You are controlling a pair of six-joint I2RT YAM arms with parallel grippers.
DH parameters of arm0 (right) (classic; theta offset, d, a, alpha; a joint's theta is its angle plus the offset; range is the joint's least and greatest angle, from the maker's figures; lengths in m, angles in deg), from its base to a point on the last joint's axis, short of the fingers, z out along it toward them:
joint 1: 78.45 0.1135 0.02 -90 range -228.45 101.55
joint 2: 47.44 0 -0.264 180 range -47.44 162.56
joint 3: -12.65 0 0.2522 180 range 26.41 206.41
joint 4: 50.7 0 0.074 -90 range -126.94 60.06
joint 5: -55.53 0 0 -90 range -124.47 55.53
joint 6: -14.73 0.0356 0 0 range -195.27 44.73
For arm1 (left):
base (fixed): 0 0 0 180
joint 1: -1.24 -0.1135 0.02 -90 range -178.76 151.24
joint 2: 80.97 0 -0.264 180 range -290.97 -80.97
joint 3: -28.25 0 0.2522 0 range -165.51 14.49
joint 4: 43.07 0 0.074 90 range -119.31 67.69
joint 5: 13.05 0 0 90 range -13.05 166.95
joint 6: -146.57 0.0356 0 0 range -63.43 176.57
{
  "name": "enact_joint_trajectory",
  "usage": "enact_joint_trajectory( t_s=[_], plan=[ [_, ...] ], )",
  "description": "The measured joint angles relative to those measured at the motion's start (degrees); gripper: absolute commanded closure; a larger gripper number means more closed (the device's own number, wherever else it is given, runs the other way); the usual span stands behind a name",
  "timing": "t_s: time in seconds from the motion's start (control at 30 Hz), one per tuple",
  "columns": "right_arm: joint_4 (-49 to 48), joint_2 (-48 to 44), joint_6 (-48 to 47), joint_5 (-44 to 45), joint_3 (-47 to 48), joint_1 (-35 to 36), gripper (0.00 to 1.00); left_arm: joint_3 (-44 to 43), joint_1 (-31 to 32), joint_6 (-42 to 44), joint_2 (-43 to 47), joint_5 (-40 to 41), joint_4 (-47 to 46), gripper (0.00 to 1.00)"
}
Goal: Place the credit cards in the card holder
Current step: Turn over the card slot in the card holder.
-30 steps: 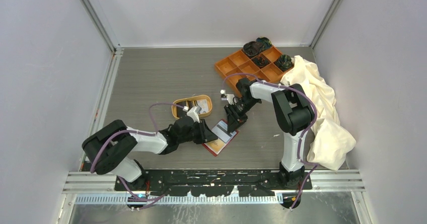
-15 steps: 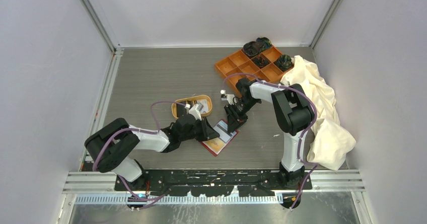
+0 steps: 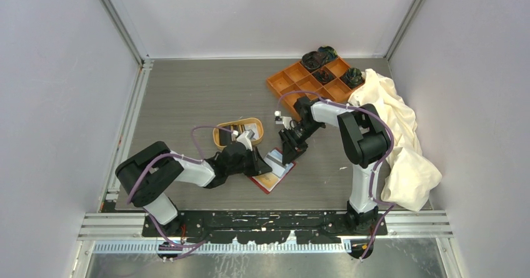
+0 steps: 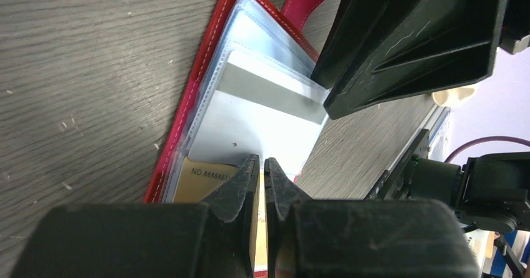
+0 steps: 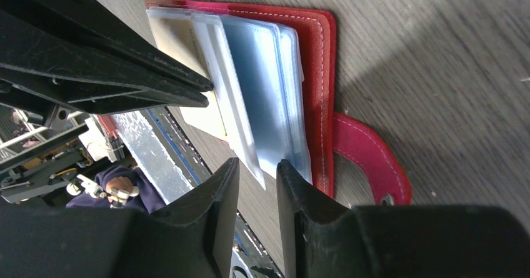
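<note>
We see the card holder (image 5: 320,84) lying open on the table (image 3: 187,97), near the middle, where the two arms' tips meet. It's red, w/ a snap tab (image 5: 369,159) sticking out on one side. Inside are clear pockets (image 5: 256,72), fanned out like pages.

A silver card (image 4: 256,122) w/ a grey stripe lies flat on the pockets. We can't tell if it's inside one or just on top. A tan-gold card (image 4: 203,178) w/ numbers on it sits just beside it, toward the holder's other end.

The L gripper (image 4: 261,162) is low over the holder. Its fingers are pressed nearly together, only a thin slit btw them, & we see nothing pinched. The tips are right at the edge of the silver card, over the tan-gold card.

The R gripper (image 5: 257,162) comes at the holder from the other side. Its fingers are a little apart. A corner of a clear pocket pokes into the gap; we can't tell if the fingers touch it. In the L wrist view its tip is at the far corner of the silver card.

Just behind the L gripper is an oval tan dish (image 3: 217,137) w/ a few small flat things in it, too tiny to name. An orange tray (image 3: 294,78) is at the back R, w/ dark round things (image 3: 312,59) in some boxes. A cream cloth (image 3: 400,134) is heaped by the R arm, touching the tray.
</note>
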Motion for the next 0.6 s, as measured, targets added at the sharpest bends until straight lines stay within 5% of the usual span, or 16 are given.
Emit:
enact_joint_trajectory(
  t_s=[0.6],
  plan=[
    [2.43, 0.02, -2.01, -6.75, 0.02, -0.17, 0.67, 2.58, 0.00, 0.11, 0.07, 0.63, -2.80, 0.94]
  ],
)
